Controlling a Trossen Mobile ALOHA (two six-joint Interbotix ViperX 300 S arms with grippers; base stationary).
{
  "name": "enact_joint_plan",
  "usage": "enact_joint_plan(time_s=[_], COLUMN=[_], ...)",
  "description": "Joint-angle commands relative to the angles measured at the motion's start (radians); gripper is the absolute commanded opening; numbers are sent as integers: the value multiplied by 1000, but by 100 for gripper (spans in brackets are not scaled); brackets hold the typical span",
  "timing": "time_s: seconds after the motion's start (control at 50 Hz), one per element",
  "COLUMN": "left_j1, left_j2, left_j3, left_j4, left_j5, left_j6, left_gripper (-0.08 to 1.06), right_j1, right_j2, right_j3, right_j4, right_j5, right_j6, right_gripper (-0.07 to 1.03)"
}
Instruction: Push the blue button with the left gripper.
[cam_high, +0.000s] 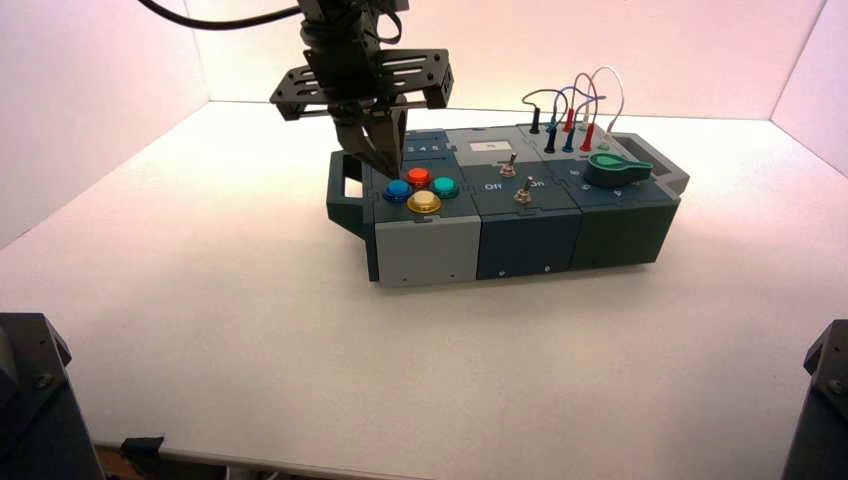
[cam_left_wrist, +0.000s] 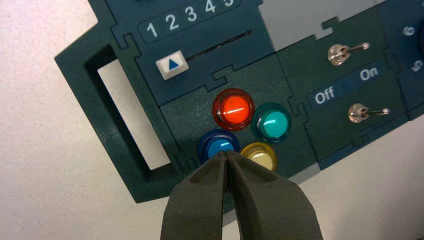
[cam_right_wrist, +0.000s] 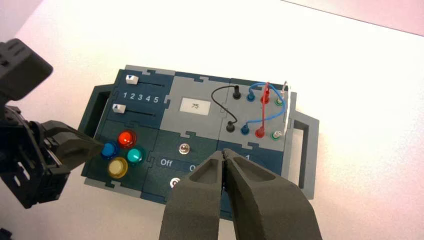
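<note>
left gripper (cam_high: 385, 165) fingers together, tip at the blue button (cam_left_wrist: 218, 145) | button sat at the box's (cam_high: 425, 250) left end beside red (cam_left_wrist: 231, 109), teal (cam_left_wrist: 271, 123), yellow (cam_left_wrist: 260, 154) buttons | right gripper (cam_right_wrist: 225, 155) fingers together, away from the box

The blue button (cam_left_wrist: 218, 145) sits in a tight cluster: the red button (cam_left_wrist: 231, 108) is just beside it toward the sliders, the yellow button (cam_left_wrist: 259, 154) just beside it at the box's front edge, the teal button (cam_left_wrist: 272, 123) beyond those two. The left end effector (cam_left_wrist: 226, 155), fingers pressed together to one point, occupies the space right over the blue button. Outward from the blue button lies only the box's open handle (cam_left_wrist: 110, 120), then bare table (cam_high: 200, 300). The wires (cam_high: 575, 100) and green knob (cam_high: 615, 168) stand well apart at the box's far end.
</note>
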Motion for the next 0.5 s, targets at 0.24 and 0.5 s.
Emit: enact_joint_plan(time_s=[0.24, 0.5], left_j1=[-8, -9], left_j2=[15, 26], left_j3=[-25, -25], left_j4=[-18, -32], left_j5=[-14, -15], left_j6=[-2, -2], left_gripper=[-3, -3], right_j1=[0, 0], right_j2=[-3, -6], right_j3=[-20, -25], right_j4=[-2, -3], right_j5=[-5, -2], right_j6=[-5, -5], right_gripper=[-2, -2])
